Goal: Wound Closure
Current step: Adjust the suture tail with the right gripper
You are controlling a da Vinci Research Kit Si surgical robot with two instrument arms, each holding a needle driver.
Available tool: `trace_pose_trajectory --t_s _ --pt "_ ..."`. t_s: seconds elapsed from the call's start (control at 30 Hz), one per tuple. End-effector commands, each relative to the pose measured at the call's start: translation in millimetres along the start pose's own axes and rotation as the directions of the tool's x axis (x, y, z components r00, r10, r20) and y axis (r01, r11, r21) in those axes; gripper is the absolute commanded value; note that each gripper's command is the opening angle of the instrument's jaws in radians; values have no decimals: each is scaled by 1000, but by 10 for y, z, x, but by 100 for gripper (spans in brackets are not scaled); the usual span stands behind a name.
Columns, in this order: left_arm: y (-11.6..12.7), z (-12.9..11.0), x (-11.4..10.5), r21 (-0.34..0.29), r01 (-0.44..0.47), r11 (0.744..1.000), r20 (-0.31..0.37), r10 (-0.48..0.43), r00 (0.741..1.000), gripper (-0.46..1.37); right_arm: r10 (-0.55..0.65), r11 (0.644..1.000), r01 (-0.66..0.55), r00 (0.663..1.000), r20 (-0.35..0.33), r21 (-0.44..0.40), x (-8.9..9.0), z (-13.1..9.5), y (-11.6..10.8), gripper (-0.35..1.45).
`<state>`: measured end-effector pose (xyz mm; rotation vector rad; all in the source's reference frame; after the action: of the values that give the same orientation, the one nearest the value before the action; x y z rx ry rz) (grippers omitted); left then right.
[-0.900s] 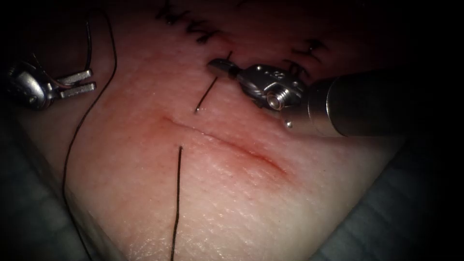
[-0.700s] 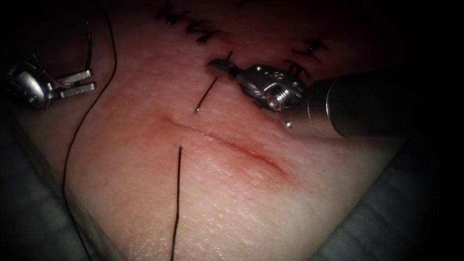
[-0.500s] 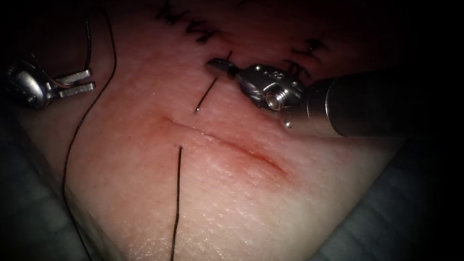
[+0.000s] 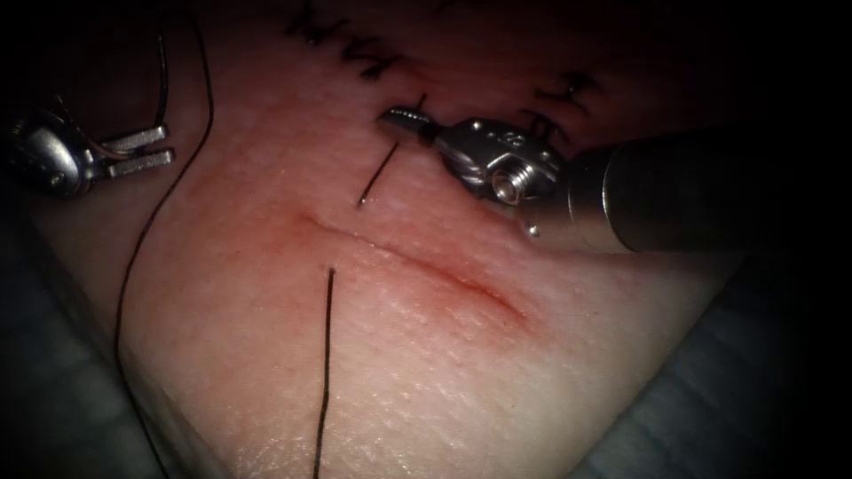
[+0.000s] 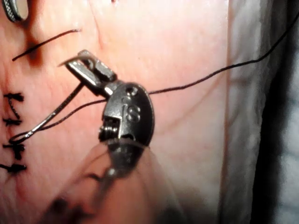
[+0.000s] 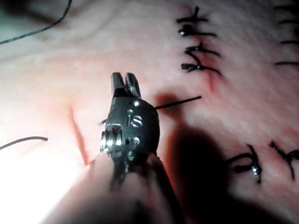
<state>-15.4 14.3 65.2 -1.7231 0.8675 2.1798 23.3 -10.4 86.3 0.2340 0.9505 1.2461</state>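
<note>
Both tools' jaws: right tool (image 4: 401, 119) slightly parted beside needle (image 4: 377, 184); left tool (image 4: 142, 151) parted, empty.

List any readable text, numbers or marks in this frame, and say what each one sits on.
"8", with a small ring mark above it: stamped on the left tool wrist housing, left wrist view.
"8", with a small dot above it: stamped on the right tool wrist housing, right wrist view.
Small stamped marks on the right tool's housing, endoscope view: too small to read.
</note>
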Motion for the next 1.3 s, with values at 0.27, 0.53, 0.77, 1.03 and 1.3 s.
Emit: trace_pose_trajectory --t_s 0.27,0.53,0.77,1.03,1.3 --pt "1 1 0 -2 0 1000 -1 0 1000 -35 245 965 -247 969 -40 -83 -3 4 3 120" --pt "2 0 0 -3 -6 1000 -5 6 1000 -35 432 882 -413 901 42 -227 -18 18 23 114" --pt "2 0 0 -5 -5 1000 -7 5 1000 -35 511 834 -481 858 47 -272 -29 33 47 118" --pt "2 0 0 -5 -5 1000 -8 4 1000 -35 509 827 -469 859 58 -311 -37 56 65 116" --pt "3 -1 0 -6 1 1000 -9 -1 1000 -35 512 820 -465 857 63 -335 -39 78 76 113"
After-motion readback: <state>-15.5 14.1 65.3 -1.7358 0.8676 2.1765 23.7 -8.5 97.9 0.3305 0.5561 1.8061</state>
